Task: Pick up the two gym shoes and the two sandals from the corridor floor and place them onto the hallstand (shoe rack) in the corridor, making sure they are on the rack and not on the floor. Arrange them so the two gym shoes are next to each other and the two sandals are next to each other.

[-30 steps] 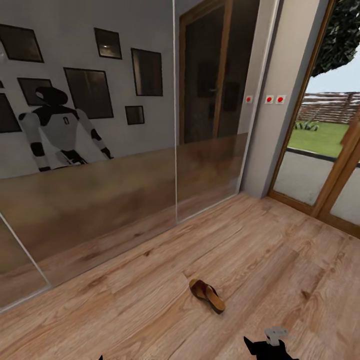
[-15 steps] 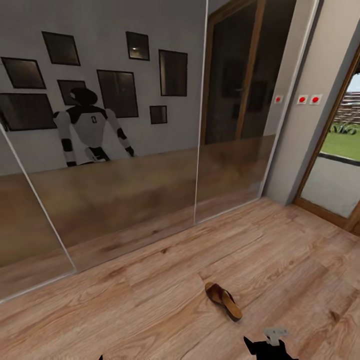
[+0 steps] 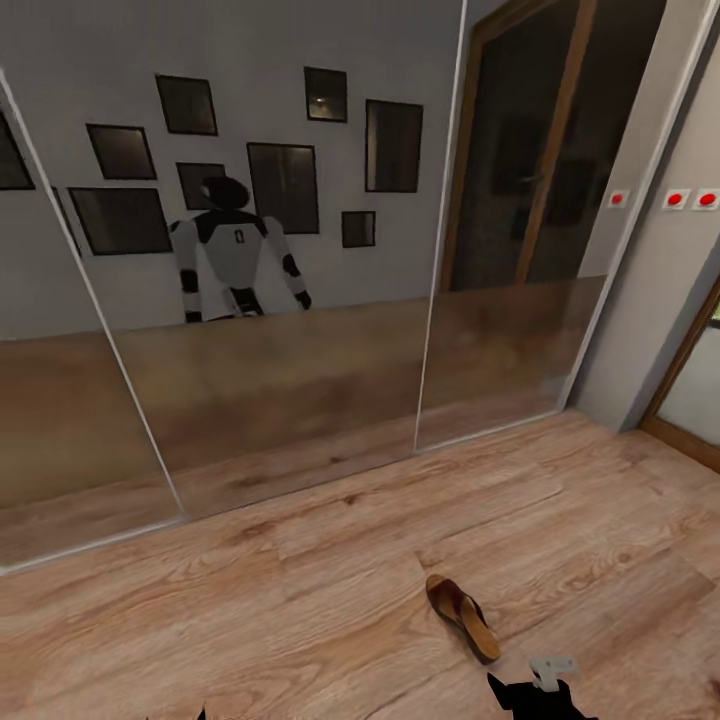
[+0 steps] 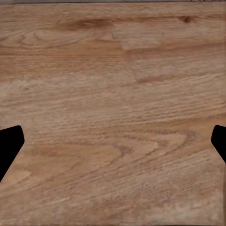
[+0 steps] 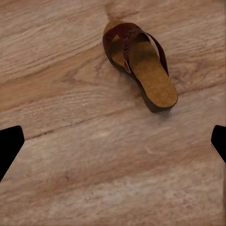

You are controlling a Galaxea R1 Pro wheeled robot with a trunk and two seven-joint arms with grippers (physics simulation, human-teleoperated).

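Sandal (image 3: 462, 617): lay alone on the floor (image 3: 250, 610), nothing touching it.
View: camera had swung left, mirror (image 3: 260, 300) slid right.
Grippers: left (image 4: 113, 146) and right (image 5: 113, 146) both spread wide, empty.

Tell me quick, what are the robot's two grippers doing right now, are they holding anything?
Left gripper: open, holding nothing, above bare light brown wood-plank floor.
Right gripper: open, holding nothing; the dark reddish-brown open-toe leather sandal lies on the floor ahead of it.

A home corridor, going by what's seen: wood-plank flooring (image 3: 300, 590), a mirrored sliding wardrobe (image 3: 270, 330) with framed pictures (image 3: 283, 186) reflected in it, a wooden door frame (image 3: 690, 390) at the side, and one sandal (image 3: 462, 616) left lying on the floor.
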